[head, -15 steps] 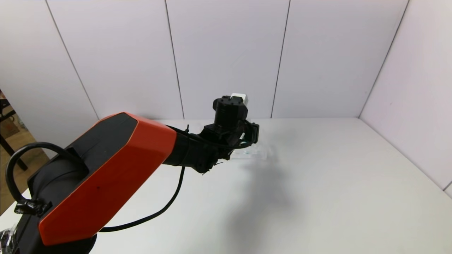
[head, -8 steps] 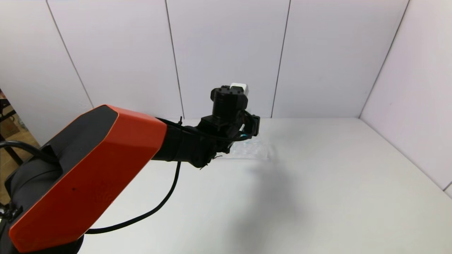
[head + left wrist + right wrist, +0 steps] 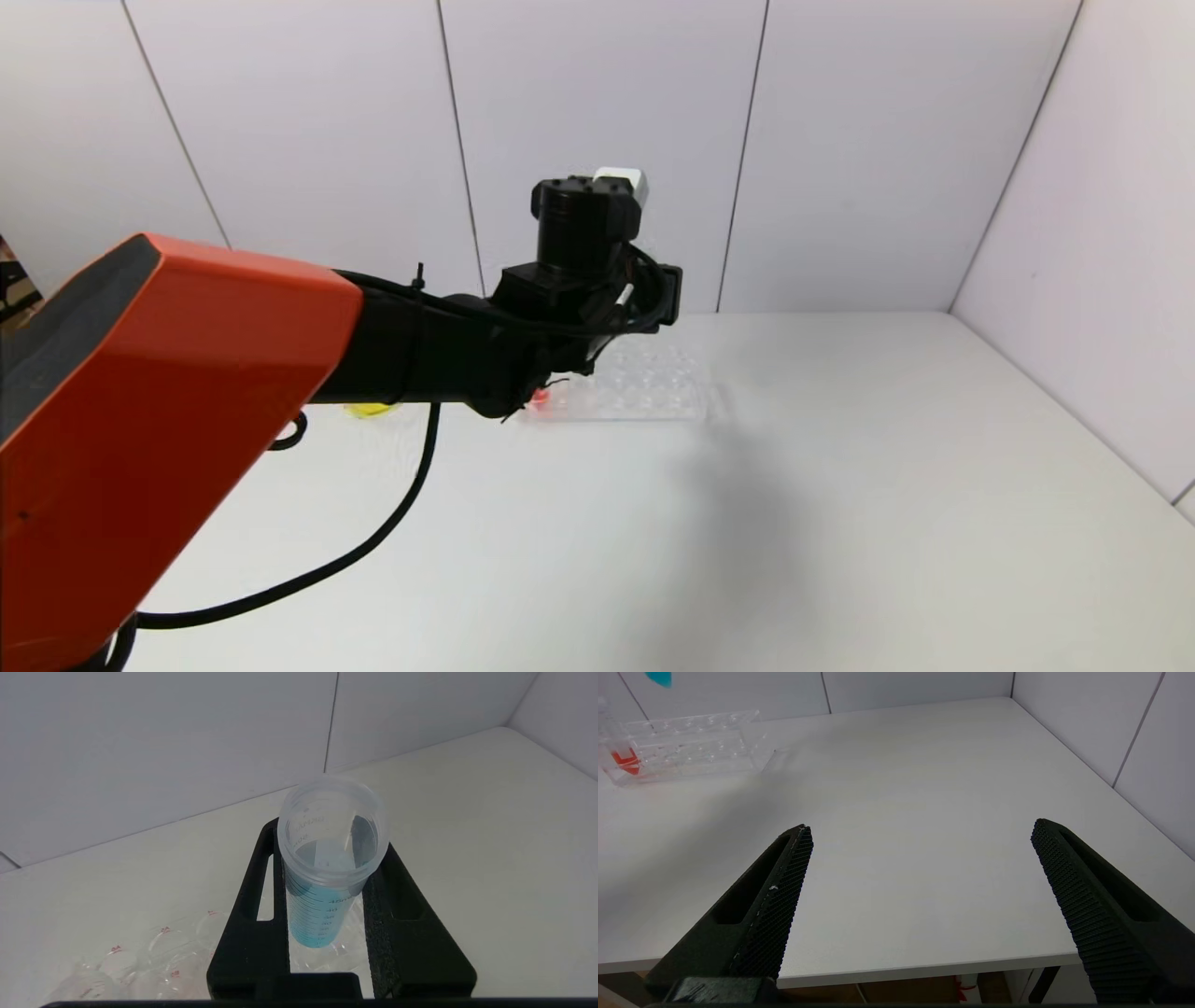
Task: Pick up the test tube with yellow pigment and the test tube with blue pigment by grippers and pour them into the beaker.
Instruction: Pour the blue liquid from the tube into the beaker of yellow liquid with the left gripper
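Note:
My left gripper (image 3: 327, 858) is shut on the test tube with blue pigment (image 3: 322, 905), a clear graduated tube held upright with blue liquid in its lower part. In the head view my left arm (image 3: 560, 308) reaches over the clear tube rack (image 3: 653, 392) and hides the tube. The tube's blue tip (image 3: 661, 677) hangs well above the rack (image 3: 682, 746) in the right wrist view. A bit of yellow (image 3: 369, 409) shows under my left forearm; I cannot tell what holds it. The beaker is hidden. My right gripper (image 3: 922, 828) stands open and empty over the table's front edge.
A tube with red liquid (image 3: 539, 399) stands at the rack's left end, also seen as the red tube (image 3: 626, 760) in the right wrist view. White walls close the table (image 3: 840, 513) at the back and right.
My left arm has risen, lifting the blue tube up and away from the rack. The rack and the red tube, covered before, now show below the wrist.

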